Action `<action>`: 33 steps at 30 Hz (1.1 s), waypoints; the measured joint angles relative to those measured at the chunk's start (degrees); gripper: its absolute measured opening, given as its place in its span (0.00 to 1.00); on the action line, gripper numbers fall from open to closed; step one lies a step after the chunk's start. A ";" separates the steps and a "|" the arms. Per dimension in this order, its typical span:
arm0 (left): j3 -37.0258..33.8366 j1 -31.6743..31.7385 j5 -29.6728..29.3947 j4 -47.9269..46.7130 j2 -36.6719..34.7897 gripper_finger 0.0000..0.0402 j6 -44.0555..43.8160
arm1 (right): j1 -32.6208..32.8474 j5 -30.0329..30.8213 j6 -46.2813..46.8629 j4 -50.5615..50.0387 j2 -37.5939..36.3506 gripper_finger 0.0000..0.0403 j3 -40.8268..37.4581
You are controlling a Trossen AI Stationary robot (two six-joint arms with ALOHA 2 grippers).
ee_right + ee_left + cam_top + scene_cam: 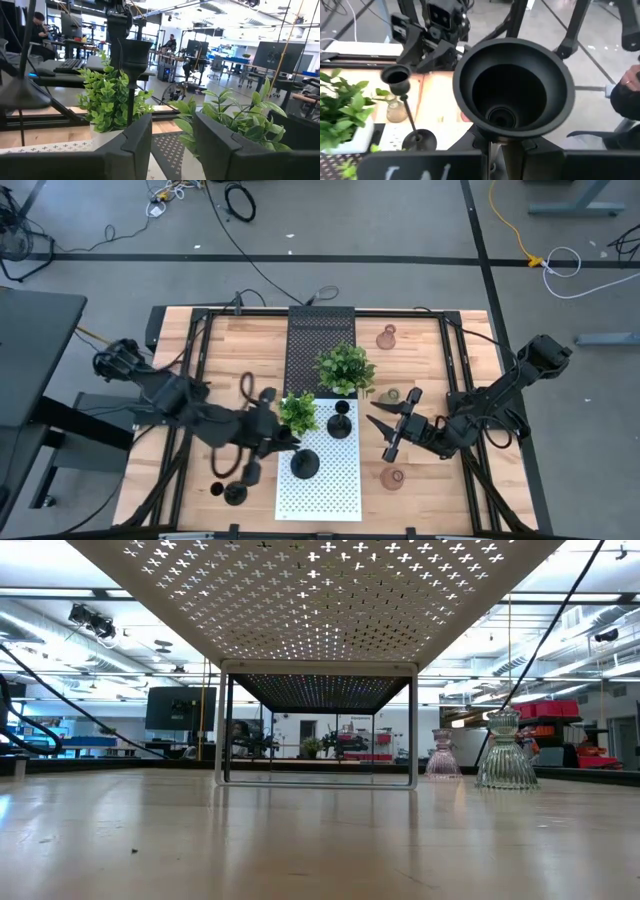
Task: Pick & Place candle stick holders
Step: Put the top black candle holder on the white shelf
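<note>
1. Black is the holder in work now: the left gripper (283,440) is pressed together on the stem of one black candle holder (303,465), at the near part of the white perforated shelf (345,480). In the left wrist view its cup fills the picture, very close to the camera.
2. Its base still hangs above the shelf.
3. A second black holder (340,423) stands on the same shelf, just beside a small plant (298,412). A third black holder (235,493) stands on the wooden table (420,500), left of the shelf.
4. The right gripper (390,432) hovers right of the shelf with its fingers spread and nothing between them. A greenish glass holder (393,395) is just beside it, a pink glass holder (392,478) is near, and another pink one (387,336) is at the far side.
5. My judgement: the step is the placing of the held black holder on the shelf.
6. The next move calls for an upright, gentle set-down before the release, because the holder's neighbour is near.
</note>
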 joint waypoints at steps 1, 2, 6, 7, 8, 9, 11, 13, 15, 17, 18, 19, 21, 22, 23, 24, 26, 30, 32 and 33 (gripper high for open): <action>0.00 0.51 0.68 0.28 0.75 0.06 0.04 | 0.24 -0.05 0.09 0.18 0.00 0.36 0.00; 0.00 0.92 1.30 0.46 1.52 0.06 0.17 | 0.53 -0.37 0.10 0.26 0.00 0.36 0.00; 0.00 2.49 4.37 2.43 3.98 0.06 0.46 | 1.89 -4.82 1.29 0.70 0.00 0.36 0.00; 0.00 2.95 5.36 3.18 4.37 0.06 0.67 | 2.13 -6.62 2.03 0.67 0.00 0.36 0.00; 0.00 3.37 6.18 3.80 4.64 0.06 1.12 | 2.38 -8.40 2.80 0.62 0.00 0.36 0.00; 0.00 3.65 6.72 4.23 4.81 0.06 1.41 | 2.62 -9.92 3.82 0.59 0.00 0.36 0.00; 0.00 4.14 7.45 4.44 4.87 0.06 1.72 | 3.07 -12.94 5.63 0.26 0.00 0.36 0.02; 0.00 4.67 7.44 4.97 4.83 0.06 1.74 | 3.49 -15.22 7.56 -0.41 0.00 0.36 0.02; 0.00 4.98 7.43 5.03 4.83 0.06 1.93 | 3.62 -17.25 9.20 -0.54 0.30 0.36 0.13; 0.00 5.00 7.41 5.35 4.83 0.06 2.21 | 3.61 -18.05 10.52 -1.55 1.33 0.36 0.97; 0.00 5.02 7.41 5.57 4.83 0.06 2.30 | 3.61 -18.05 11.05 -2.33 2.11 0.36 1.88; 0.01 5.22 7.43 5.72 5.06 0.06 2.35 | 3.61 -18.08 11.24 -3.32 3.01 0.36 3.09; 0.02 5.49 7.45 5.94 5.53 0.06 2.35 | 3.58 -18.37 11.00 -5.64 5.16 0.36 6.10; -0.01 5.52 7.70 5.62 5.60 0.06 2.35 | 3.58 -18.64 10.84 -6.88 6.35 0.36 7.82; -0.02 5.57 7.85 5.56 5.61 0.06 2.35 | 3.58 -18.99 10.53 -7.97 7.49 0.36 9.32; -0.02 5.63 7.83 5.90 5.57 0.06 2.35 | 3.58 -19.27 9.97 -8.98 8.61 0.36 10.89; 0.02 5.94 7.84 6.54 5.67 0.06 2.35 | 3.51 -19.38 9.38 -9.74 10.67 0.36 13.53; 0.00 5.94 7.87 6.88 5.90 0.06 2.35 | 2.06 -19.85 9.94 -9.90 13.67 0.36 16.38; 0.10 5.94 7.85 7.33 6.19 0.06 2.35 | 1.05 -21.19 11.47 -9.86 14.39 0.36 17.20; 0.09 5.93 7.91 7.27 6.43 0.06 2.42 | 0.51 -21.98 12.32 -9.64 14.76 0.36 17.54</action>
